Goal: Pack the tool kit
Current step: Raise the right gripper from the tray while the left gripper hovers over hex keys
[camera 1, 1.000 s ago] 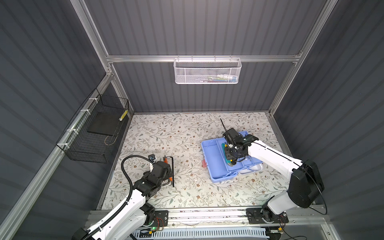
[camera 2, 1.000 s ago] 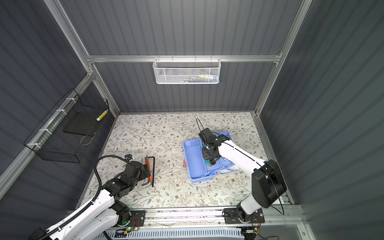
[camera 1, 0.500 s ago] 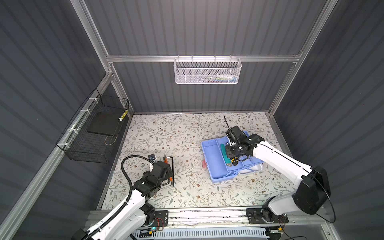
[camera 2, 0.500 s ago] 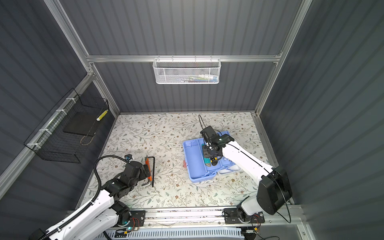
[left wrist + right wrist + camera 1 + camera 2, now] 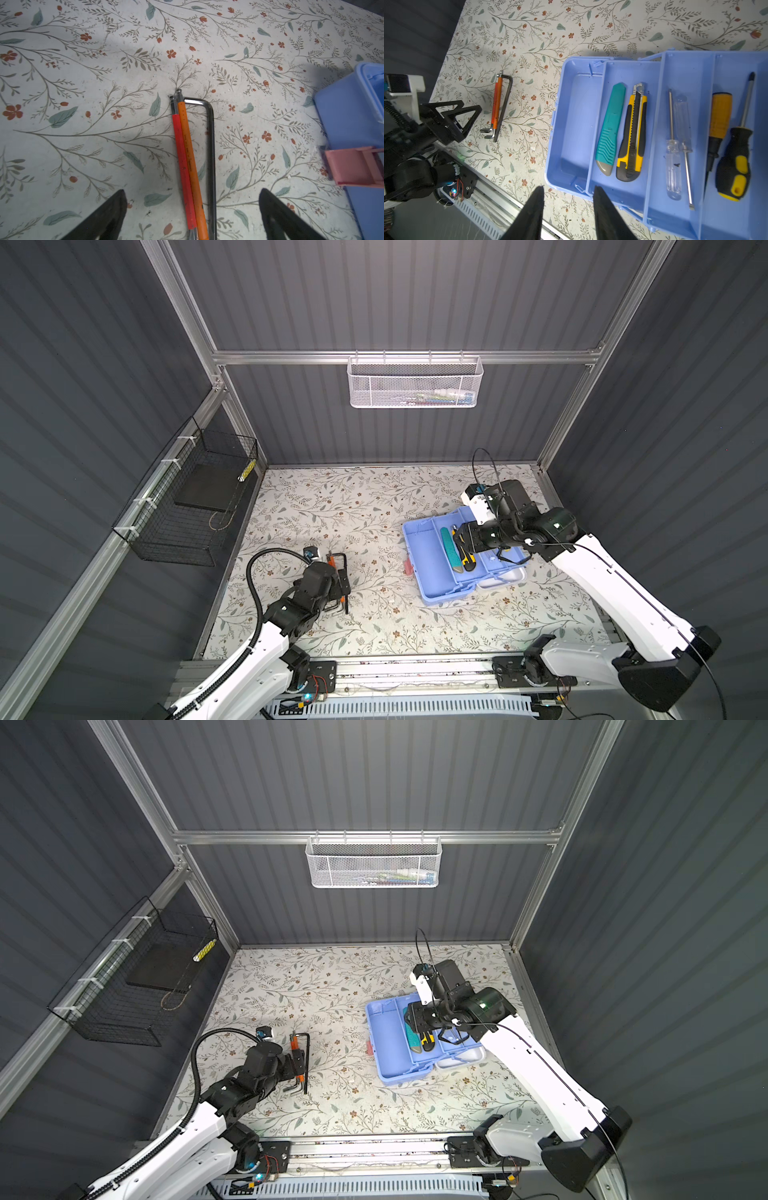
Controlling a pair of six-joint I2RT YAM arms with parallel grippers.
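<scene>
Left wrist view: note left gripper [image 5: 192, 190] spread wide, empty, straddling three hex keys [image 5: 188, 162] lying flat on table [image 5: 83, 83]. Find open tool kit [image 5: 424, 560] right of centre, well apart; right gripper [image 5: 568, 187] over it, parted, holding nothing. Treat keys as stiff, light, thin, probably slick. Pinch across coloured sleeves [image 5: 185, 149], mid-length.

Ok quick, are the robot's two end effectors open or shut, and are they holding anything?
Left end effector: wide open, holding nothing, over the hex keys.
Right end effector: partly open, holding nothing.
</scene>
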